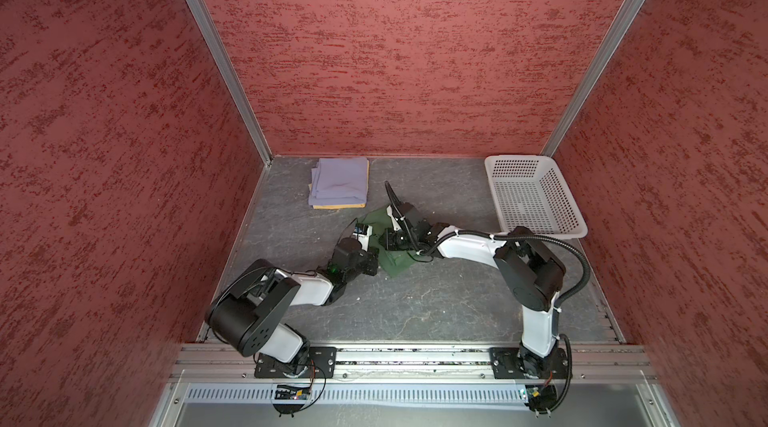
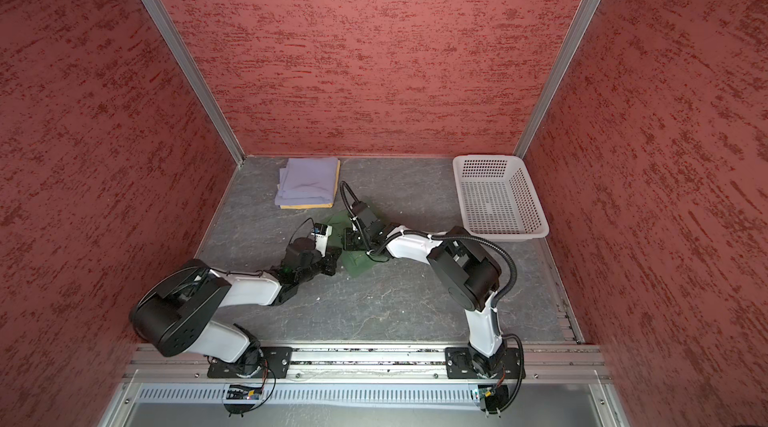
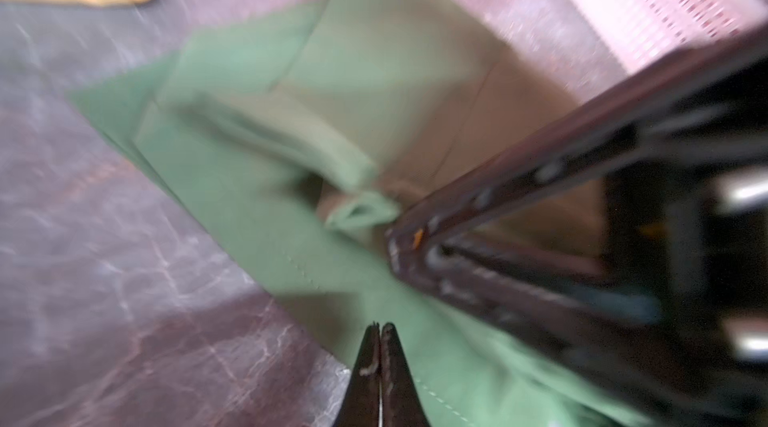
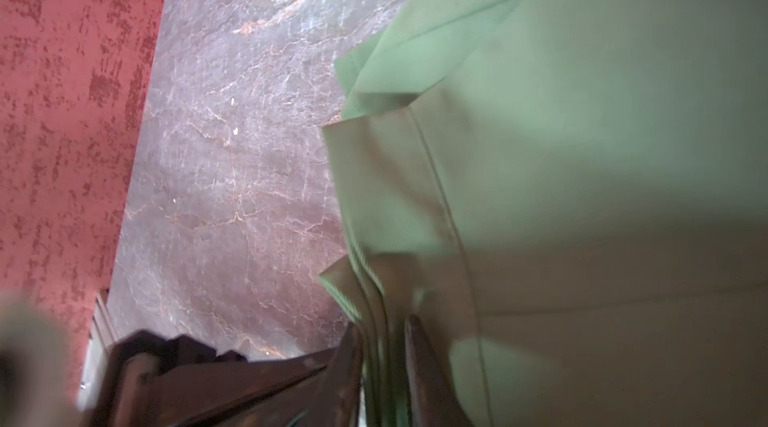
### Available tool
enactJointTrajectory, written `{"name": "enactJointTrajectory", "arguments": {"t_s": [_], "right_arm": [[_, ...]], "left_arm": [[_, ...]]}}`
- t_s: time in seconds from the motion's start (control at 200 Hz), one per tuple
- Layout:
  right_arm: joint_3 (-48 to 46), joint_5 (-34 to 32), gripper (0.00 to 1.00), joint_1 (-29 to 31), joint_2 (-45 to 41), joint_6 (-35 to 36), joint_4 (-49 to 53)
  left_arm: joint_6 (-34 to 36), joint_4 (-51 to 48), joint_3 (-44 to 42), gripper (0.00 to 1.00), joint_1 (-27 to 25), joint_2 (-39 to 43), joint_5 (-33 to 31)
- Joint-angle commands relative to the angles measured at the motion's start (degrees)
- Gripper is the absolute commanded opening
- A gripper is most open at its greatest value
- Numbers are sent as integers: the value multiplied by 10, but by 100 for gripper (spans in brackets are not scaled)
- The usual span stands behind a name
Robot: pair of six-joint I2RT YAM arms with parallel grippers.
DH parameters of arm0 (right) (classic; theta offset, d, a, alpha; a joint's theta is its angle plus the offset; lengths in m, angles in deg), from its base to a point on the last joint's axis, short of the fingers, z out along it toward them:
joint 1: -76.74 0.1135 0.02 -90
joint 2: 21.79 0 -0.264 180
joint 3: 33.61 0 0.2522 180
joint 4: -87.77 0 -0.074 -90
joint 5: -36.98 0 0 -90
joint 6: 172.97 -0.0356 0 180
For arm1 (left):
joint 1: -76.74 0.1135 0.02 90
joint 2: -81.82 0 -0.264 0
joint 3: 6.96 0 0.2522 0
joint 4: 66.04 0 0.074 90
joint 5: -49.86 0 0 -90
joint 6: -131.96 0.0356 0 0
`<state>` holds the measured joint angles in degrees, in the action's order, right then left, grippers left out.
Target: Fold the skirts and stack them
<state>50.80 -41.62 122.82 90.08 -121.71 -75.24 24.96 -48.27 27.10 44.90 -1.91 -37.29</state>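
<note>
The dark green skirt (image 1: pixel 397 263) lies rumpled at the centre of the table (image 1: pixel 415 312), under both grippers. The left gripper (image 3: pixel 380 331) is fully closed and empty over the cloth. The right gripper (image 4: pixel 383 326) has its jaws slightly parted with a fold between them; whether it pinches the fold is unclear. At 11 o'clock, the folded lavender skirt (image 1: pixel 338 184) rests on the mustard skirt (image 1: pixel 336 207).

Inside my work cell: three walls in mottled red plaster close me in, the back wall (image 1: pixel 395 51) catching the most light, the side walls (image 1: pixel 104 155) darker. Bare aluminium posts (image 1: pixel 219 55) run down both rear corners. The floor (image 1: pixel 436 300) is grey slate-look sheet veined with pale cracks, edged at the front by an aluminium rail (image 1: pixel 415 356) and a slotted white duct (image 1: pixel 395 395).
</note>
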Motion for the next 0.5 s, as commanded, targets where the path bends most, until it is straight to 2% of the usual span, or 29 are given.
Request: {"name": "enactJointTrajectory", "arguments": {"t_s": [0.0,0.17,0.306,0.401,0.496], "right_arm": [[-8,13,31,3,-8,6,-16],[-6,15,39,2,-39,26,-16],[-9,-11,42,-1,-85,49,-5],[-10,-42,42,-4,-117,70,22],[-14,-80,33,-7,-142,89,56]], "left_arm": [[18,-60,-3,7,-1,48,-24],[28,-117,-3,8,5,120,-41],[35,-156,4,10,16,162,-45],[42,-185,18,10,21,179,-45],[50,-212,42,10,24,181,-44]]}}
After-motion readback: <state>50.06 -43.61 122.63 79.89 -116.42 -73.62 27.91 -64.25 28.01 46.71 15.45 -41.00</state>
